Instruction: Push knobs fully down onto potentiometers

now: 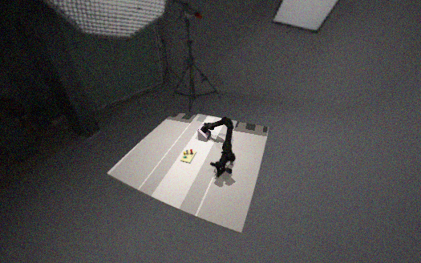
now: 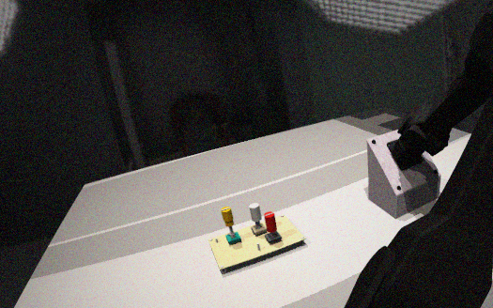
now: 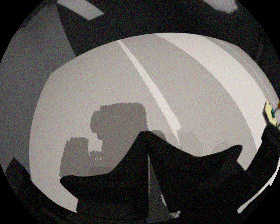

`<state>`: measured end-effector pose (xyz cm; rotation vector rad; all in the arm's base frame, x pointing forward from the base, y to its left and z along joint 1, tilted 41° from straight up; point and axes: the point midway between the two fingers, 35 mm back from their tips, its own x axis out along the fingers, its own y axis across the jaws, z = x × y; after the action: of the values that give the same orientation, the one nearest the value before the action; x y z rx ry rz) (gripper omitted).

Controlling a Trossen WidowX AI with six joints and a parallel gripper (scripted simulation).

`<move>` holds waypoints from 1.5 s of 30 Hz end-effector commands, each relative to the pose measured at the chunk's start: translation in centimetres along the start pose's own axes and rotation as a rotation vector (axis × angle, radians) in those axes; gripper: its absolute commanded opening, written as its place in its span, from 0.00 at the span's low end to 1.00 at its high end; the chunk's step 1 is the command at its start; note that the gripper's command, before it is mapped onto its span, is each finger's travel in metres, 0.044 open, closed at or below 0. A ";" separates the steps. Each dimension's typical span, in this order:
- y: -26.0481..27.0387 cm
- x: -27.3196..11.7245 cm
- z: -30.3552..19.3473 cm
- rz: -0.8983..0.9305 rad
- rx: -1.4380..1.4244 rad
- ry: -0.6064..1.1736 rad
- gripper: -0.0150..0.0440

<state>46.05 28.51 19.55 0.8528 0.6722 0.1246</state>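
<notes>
The yellow circuit board (image 1: 188, 159) (image 2: 242, 259) (image 3: 269, 114) stands on the table. In the exterior view, a yellow knob (image 2: 227, 217) stands high above a teal potentiometer (image 2: 234, 238), with shaft showing between them. A white knob (image 2: 254, 212) stands above a beige potentiometer (image 2: 258, 230), with a short dark stretch between. A red knob (image 2: 270, 222) is close above a dark potentiometer (image 2: 273, 237); whether they touch is unclear. My gripper (image 1: 218, 175) (image 3: 144, 135) is shut and empty, above the table to the right of the board in the top view, well apart from it.
The grey wedge-shaped arm mount (image 1: 203, 135) (image 2: 381, 188) stands beyond the board. The black arm (image 1: 228, 138) (image 2: 466, 225) arches from it and fills the right of the exterior view. Two thin pins (image 2: 258, 247) (image 2: 216, 240) rise from the board. The striped table (image 1: 137, 160) has visible outer edges.
</notes>
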 end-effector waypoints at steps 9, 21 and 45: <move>-13.0 0.4 3.7 -0.293 0.040 0.177 0.25; -24.0 -3.4 5.4 -0.502 0.218 0.385 0.25; -34.8 -15.8 4.8 -0.557 0.874 0.736 0.25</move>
<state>32.33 -2.83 4.05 1.3348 1.6619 -0.4123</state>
